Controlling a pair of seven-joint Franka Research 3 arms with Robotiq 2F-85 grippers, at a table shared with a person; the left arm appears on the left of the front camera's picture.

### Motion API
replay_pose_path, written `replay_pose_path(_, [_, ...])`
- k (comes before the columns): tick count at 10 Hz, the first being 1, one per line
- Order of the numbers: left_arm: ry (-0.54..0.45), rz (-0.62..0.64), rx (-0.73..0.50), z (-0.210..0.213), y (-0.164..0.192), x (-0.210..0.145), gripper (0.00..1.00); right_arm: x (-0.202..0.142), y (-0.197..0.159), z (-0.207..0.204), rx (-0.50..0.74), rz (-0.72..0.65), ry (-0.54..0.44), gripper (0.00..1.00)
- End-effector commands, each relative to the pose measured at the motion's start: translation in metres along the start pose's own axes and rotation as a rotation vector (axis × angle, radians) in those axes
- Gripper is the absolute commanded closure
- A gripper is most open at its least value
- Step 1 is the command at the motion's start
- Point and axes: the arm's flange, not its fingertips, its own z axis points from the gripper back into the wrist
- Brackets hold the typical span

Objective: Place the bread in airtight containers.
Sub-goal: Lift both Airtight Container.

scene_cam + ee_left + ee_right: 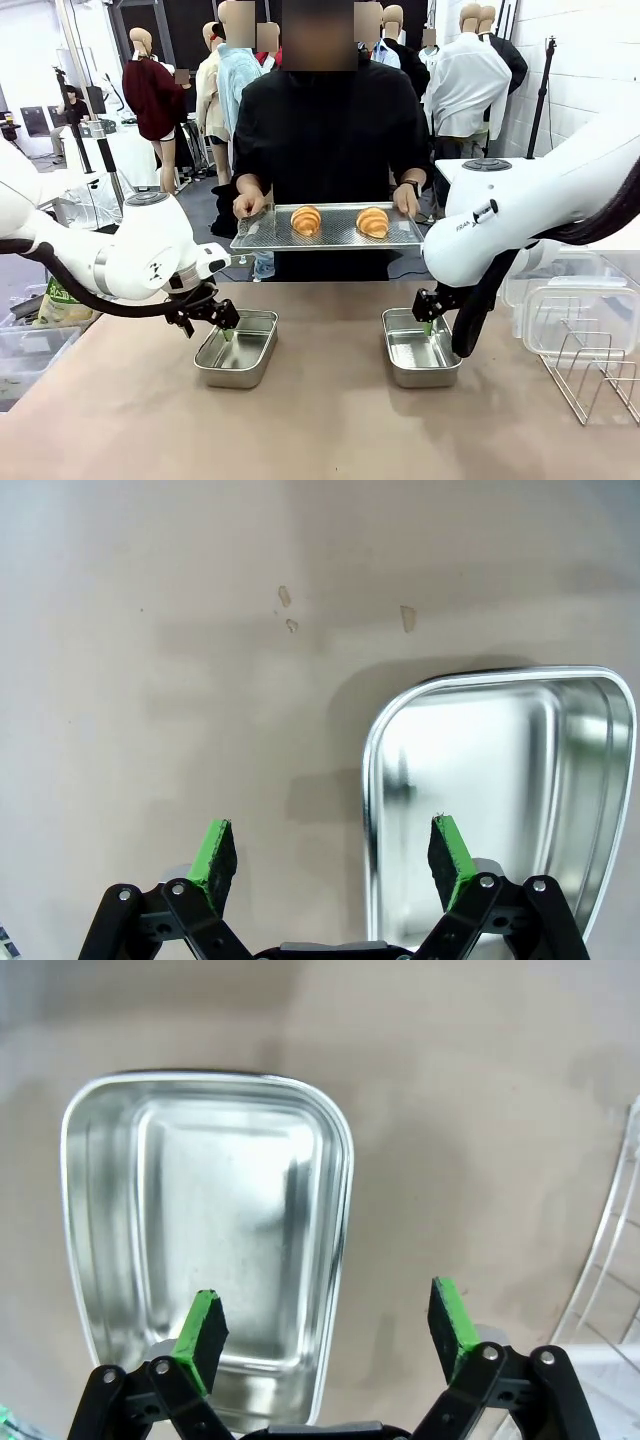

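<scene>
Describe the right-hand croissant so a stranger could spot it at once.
Across the table, a person in black holds a perforated metal tray. Two croissants sit on it side by side; the right-hand croissant is the one toward the robot's right, its twin lying to its left.

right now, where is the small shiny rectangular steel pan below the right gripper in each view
front view: the right steel pan sits right of centre on the table, under the right gripper.
right wrist view: it takes up the left half of the picture.
left wrist view: the pan at lower right is the other one, the left steel pan.
shared landmark: the white wire rack, to the right of the right steel pan.
</scene>
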Motion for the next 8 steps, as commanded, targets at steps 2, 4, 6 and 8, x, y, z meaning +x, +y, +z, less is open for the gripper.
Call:
replay_pose_path(2, [0.028,0.040,0.032,0.005,-0.005,0.003,0.00,0.013,0.008,-0.012,0.014,-0.056,0.119,0.00])
replay_pose_path(4, [0.048,0.056,0.037,0.003,-0.003,0.002,0.00,0.017,0.005,-0.021,-0.006,-0.071,0.129,0.00])
replay_pose_path(6, [0.071,0.070,0.029,0.002,-0.004,0.002,0.00,0.018,0.000,-0.022,-0.020,-0.076,0.137,0.00])
replay_pose_path(8, [0.077,0.058,0.037,0.002,-0.005,0.001,0.23,0.015,-0.001,-0.021,-0.013,-0.045,0.130,0.18])
